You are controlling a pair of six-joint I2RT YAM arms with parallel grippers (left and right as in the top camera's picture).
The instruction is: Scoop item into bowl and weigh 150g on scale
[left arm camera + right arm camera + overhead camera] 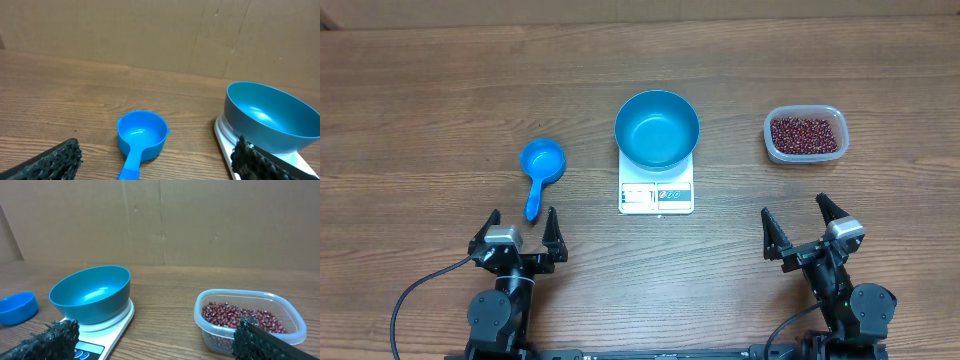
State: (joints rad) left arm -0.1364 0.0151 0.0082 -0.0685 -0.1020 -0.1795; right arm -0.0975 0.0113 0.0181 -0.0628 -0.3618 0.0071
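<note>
We are judging the first step to be picking up the small blue plastic handled scoop [541,162]. It is lying on the brown wooden surface [430,80] just ahead of our left hand [522,220], with its handle pointing back toward that hand. To do this well, we are thinking the left hand should come down over the handle rather than the cup. It should close across the handle's narrow width, so the cup rides level for carrying.

Both hands are standing wide open. The left is holding and touching nothing, and the right hand [794,208] is likewise gripping nothing.

The small dark red-brown beans [806,134] are sitting in the clear rounded-rectangle plastic tub [768,142] ahead of the right hand, well apart from the scoop. The round deep blue bowl [657,128] is resting empty on the small flat white square scale [657,196], between scoop and tub.
</note>
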